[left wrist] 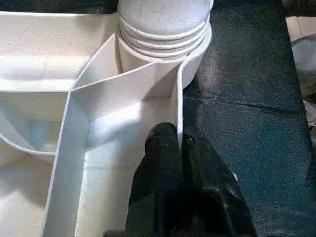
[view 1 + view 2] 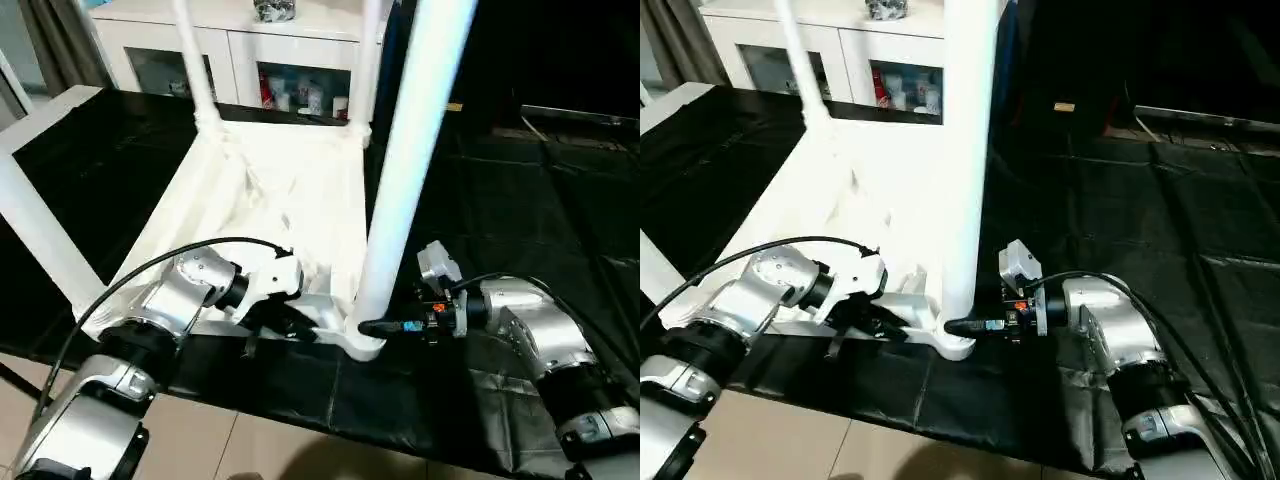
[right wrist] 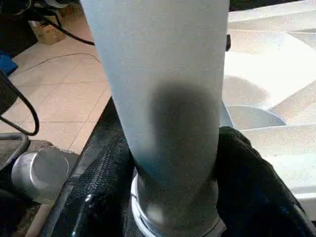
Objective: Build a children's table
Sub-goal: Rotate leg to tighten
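Tiled floor [image 3: 54, 98] behind clamped leg [image 3: 168, 98]

White tabletop [image 2: 270, 190] upside down, ribbed underside up, tapered legs [image 2: 410, 170] upright in corner sockets

Silver arms, black fingers.
Left arm [image 2: 185, 290]: rounded silver shell, white wrist block, black cable looping over it. Right arm [image 2: 525, 325]: silver, white box, orange and blue marks, black cables, 2 fingers [image 3: 249, 182].
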Robot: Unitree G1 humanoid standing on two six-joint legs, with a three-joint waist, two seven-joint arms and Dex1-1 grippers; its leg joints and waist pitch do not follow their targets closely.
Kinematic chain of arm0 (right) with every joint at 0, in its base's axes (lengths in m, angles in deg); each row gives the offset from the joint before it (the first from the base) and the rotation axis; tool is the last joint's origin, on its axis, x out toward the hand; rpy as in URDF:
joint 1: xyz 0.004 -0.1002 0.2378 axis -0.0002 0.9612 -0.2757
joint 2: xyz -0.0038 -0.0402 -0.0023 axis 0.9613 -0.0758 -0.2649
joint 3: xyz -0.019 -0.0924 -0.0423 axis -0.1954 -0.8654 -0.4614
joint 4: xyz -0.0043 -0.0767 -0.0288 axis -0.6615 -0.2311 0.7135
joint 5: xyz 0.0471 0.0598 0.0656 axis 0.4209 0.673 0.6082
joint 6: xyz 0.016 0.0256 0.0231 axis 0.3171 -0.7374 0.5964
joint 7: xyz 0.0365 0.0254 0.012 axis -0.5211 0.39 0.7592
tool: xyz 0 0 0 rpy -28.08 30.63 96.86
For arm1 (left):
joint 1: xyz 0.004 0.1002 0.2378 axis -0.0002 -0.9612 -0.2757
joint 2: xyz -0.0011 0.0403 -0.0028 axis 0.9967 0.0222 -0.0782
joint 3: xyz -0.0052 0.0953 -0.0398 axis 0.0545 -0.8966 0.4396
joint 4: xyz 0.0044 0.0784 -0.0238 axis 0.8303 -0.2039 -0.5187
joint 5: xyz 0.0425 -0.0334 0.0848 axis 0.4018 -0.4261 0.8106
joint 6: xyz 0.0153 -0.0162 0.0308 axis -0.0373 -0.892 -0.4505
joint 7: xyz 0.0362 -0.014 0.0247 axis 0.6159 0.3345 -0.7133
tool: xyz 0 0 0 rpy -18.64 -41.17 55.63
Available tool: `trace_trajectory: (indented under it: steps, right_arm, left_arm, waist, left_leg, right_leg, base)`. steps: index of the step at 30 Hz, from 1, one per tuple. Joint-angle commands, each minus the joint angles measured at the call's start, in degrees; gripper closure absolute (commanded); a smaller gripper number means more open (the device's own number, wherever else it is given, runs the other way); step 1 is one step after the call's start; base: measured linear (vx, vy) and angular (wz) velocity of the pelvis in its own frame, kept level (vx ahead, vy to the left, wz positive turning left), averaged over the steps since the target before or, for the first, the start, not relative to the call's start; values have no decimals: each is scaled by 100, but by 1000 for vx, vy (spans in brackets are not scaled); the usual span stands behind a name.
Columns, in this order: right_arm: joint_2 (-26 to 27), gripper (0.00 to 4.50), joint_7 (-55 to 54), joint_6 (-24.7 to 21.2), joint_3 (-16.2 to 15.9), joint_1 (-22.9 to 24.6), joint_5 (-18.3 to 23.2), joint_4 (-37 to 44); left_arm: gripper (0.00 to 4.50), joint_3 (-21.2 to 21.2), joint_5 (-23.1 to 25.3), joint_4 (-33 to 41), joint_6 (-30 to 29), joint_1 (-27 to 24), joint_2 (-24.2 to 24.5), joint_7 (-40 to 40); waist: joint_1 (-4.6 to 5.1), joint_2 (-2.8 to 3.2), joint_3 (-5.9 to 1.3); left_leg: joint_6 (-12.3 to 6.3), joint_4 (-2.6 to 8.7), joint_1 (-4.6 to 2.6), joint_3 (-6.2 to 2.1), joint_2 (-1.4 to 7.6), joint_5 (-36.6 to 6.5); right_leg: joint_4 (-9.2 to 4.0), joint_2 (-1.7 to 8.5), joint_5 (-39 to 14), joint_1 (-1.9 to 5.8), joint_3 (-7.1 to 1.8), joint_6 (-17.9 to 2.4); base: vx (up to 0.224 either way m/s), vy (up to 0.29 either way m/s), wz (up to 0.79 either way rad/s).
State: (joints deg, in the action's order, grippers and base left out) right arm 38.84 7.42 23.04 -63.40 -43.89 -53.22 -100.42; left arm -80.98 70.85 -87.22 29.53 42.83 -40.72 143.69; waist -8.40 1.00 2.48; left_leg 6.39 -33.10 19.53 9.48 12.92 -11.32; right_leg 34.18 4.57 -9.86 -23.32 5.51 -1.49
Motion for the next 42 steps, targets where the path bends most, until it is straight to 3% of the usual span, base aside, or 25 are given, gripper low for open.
trace_trajectory:
  steps: [1,12,14,17,18,20,21,22,25,29,33,35,38,42]
  right_arm:
    - [-12,246,192,-90,-79,-102,82,-26]
    - [13,250,272,-262,-92,29,190,173]
    - [125,250,-6,-437,-38,111,232,327]
    - [427,250,-1041,-653,37,85,-45,288]
    - [526,250,-1344,-631,43,69,-161,252]
    - [747,250,-1969,-669,96,-2,-340,138]
    - [875,251,-2276,-688,132,-47,-404,76]
    - [1038,251,-2658,-754,170,-99,-486,21]
    - [1367,252,-3475,-897,209,-211,-706,-83]
    - [1800,254,-4741,-1041,317,-460,-1006,-375]
    - [2088,254,-5237,-1091,476,-591,-992,-528]
    - [2189,188,-5018,-972,515,-549,-839,-375]
    - [2235,174,-4928,-1005,561,-533,-722,-273]
    - [2159,137,-4773,-940,520,-456,-722,-184]
  left_arm:
    - [450,-223,17,139,102,-20,-22,324]
    - [450,-135,58,46,-36,34,-74,-12]
    - [450,-7,77,-66,-313,123,-187,-388]
    - [450,241,-91,-109,-800,228,-427,-791]
    - [450,279,-102,-115,-884,256,-486,-906]
    - [450,326,-86,-149,-1028,312,-614,-1155]
    - [450,350,-87,-168,-1106,339,-689,-1277]
    - [450,387,-76,-211,-1204,382,-805,-1492]
    - [450,473,-53,-265,-1412,454,-1078,-1992]
    - [450,639,-3,-261,-1736,529,-1503,-2793]
    - [450,741,8,-323,-1833,602,-1746,-3279]
    - [450,740,5,-284,-1832,589,-1785,-3298]
    - [450,726,-9,-182,-1762,527,-1731,-3201]
    - [450,715,0,39,-1689,373,-1531,-2963]
  waist:
    - [31,-69,-384]
    - [22,-70,-386]
    - [12,-38,-378]
    - [39,-52,-351]
    - [43,-17,-350]
    - [122,-33,-326]
    - [141,-8,-326]
    - [249,-31,-312]
    - [364,-27,-315]
    - [486,6,-334]
    - [505,2,-351]
    - [495,-29,-369]
    - [481,-1,-377]
    - [464,-16,-373]
  left_leg:
    - [-448,327,36,71,45,-596]
    - [-459,315,39,72,40,-572]
    - [-427,316,19,78,44,-639]
    - [-295,342,27,76,19,-785]
    - [-250,347,11,68,25,-861]
    - [-118,375,52,41,-13,-996]
    - [-89,377,55,36,-19,-1012]
    - [-50,378,46,32,-51,-1137]
    - [-33,380,75,9,-69,-1097]
    - [-93,361,43,19,-73,-1043]
    - [-189,354,53,24,-62,-969]
    - [-291,343,53,39,-55,-829]
    - [-393,345,50,36,-42,-679]
    - [-417,350,50,42,-32,-670]
  right_leg:
    - [-296,348,-868,365,-280,-1218]
    - [-292,339,-857,367,-279,-1216]
    - [-316,337,-987,346,-282,-1189]
    - [-359,339,-1380,353,-271,-1068]
    - [-373,352,-1541,343,-270,-1027]
    - [-430,355,-2059,381,-251,-780]
    - [-439,354,-2145,382,-249,-723]
    - [-486,339,-2411,367,-234,-620]
    - [-499,333,-2505,391,-214,-545]
    - [-497,303,-2178,357,-220,-719]
    - [-456,295,-1717,367,-241,-887]
    - [-411,295,-1229,383,-257,-1056]
    - [-376,308,-892,396,-263,-1205]
    - [-358,323,-816,411,-270,-1266]
  base:
    - [0,0,0]
    - [0,0,0]
    - [0,0,0]
    - [0,0,0]
    - [0,0,0]
    - [0,0,0]
    - [0,0,0]
    - [0,0,0]
    - [0,0,0]
    - [0,0,0]
    - [0,0,0]
    - [0,0,0]
    - [0,0,0]
    - [0,0,0]
